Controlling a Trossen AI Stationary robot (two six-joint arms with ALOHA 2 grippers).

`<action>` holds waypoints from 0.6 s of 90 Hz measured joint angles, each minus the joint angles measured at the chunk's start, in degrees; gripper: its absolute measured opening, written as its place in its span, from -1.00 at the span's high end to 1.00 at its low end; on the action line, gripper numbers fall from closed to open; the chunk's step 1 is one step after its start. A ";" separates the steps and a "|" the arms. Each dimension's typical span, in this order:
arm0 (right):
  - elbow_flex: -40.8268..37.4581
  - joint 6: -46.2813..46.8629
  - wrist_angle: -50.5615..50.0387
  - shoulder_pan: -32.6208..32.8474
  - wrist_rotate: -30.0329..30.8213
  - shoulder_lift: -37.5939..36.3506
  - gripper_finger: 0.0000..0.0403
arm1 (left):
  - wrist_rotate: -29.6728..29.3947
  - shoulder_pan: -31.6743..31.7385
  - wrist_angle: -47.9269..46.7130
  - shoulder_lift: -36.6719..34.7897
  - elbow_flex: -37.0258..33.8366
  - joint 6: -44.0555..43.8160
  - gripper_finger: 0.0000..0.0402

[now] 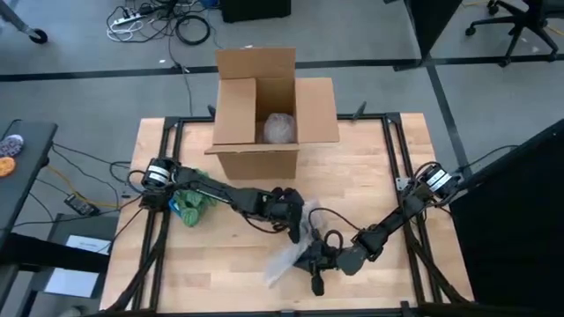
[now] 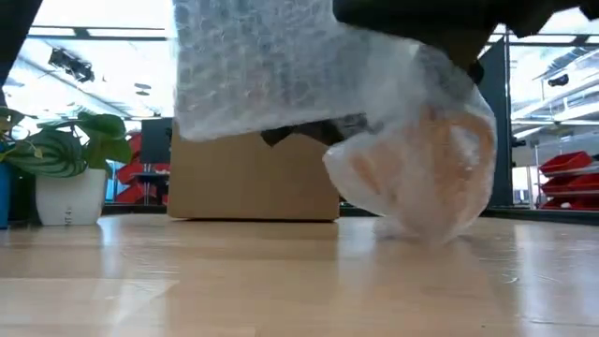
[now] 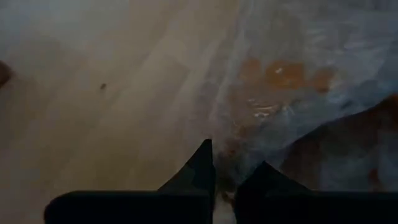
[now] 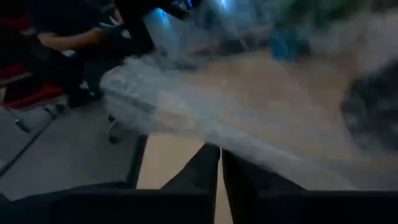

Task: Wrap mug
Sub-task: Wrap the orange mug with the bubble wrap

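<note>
An orange mug (image 2: 421,168) lies inside clear bubble wrap (image 2: 271,65), low over the wooden table (image 1: 370,176). In the high view the wrap (image 1: 284,262) spreads near the table's front middle. My left gripper (image 1: 291,211) is over the wrap's far part, shut on it. In the left wrist view the mug (image 3: 280,74) shows through the wrap. My right gripper (image 1: 319,257) is at the wrap's right side, shut on the wrap. My left gripper pinches the bubble wrap (image 3: 231,158) between its two fingers, coming from above and pointing down, close to the wrapped mug. How many layers it has cannot be told. My right gripper pinches an edge of the bubble wrap (image 4: 214,140) between its fingers, coming low from the table's right. From there the sheet stretches away, raised off the table.
An open cardboard box (image 1: 264,114) stands at the table's far middle, with a bubble-wrapped bundle (image 1: 280,129) inside. A green potted plant stands by the left arm's base. Bare wood lies to the right of the box and at the near left.
</note>
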 joint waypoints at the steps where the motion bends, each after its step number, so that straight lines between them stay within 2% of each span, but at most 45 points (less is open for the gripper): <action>1: 0.00 -0.17 0.14 0.07 0.01 0.00 1.00 | 0.03 0.00 0.07 0.01 0.00 0.03 0.96; 20: 0.00 -1.93 1.40 0.89 0.31 -0.39 1.00 | 0.90 0.00 -0.20 0.07 0.68 1.52 0.96; 26: 0.01 -3.04 3.07 1.25 2.62 -0.80 1.00 | 1.88 0.03 -1.67 0.09 1.40 2.40 0.96; 36: 0.00 -5.83 3.59 1.93 6.90 -2.31 1.00 | 3.29 0.04 -7.15 0.14 4.29 5.07 0.96; 54: 0.02 -7.04 3.29 1.99 7.44 -4.57 1.00 | 5.98 0.18 -18.83 0.17 9.34 8.66 0.96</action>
